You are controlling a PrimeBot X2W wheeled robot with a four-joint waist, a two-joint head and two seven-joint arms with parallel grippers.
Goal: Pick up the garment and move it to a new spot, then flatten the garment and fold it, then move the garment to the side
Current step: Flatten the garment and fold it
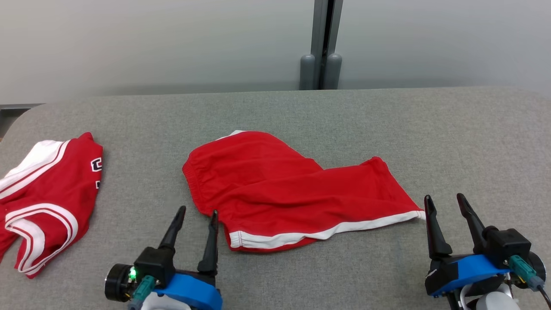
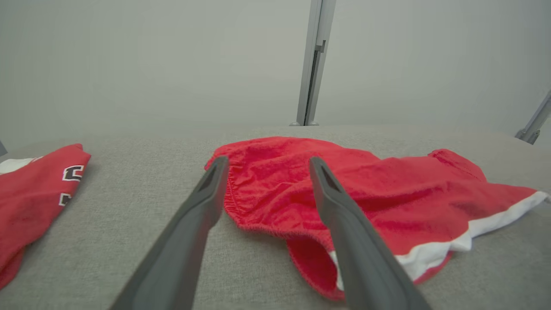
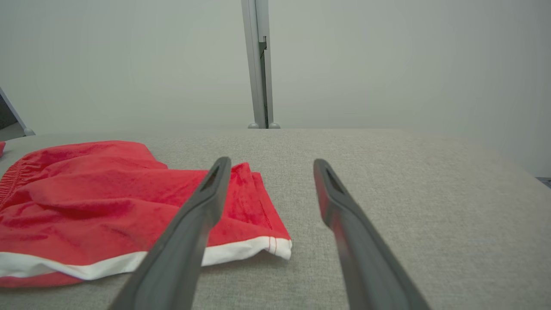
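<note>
The garment (image 1: 284,189) is a pair of red shorts with a white hem band, lying crumpled in the middle of the grey table (image 1: 301,112); its elastic waistband faces left. My left gripper (image 1: 198,210) hovers open near the waistband's near-left corner, with nothing between its fingers. In the left wrist view the garment (image 2: 366,193) lies just ahead of the open left gripper (image 2: 267,162). My right gripper (image 1: 443,199) stands open just right of the hem's white tip. In the right wrist view the garment (image 3: 94,202) spreads left of the open right gripper (image 3: 269,162).
A second red garment with white and red trim and dark lettering (image 1: 43,193) lies at the table's left edge, also seen as a red jersey (image 2: 30,193) in the left wrist view. A grey post (image 1: 320,47) stands behind the table against a pale wall.
</note>
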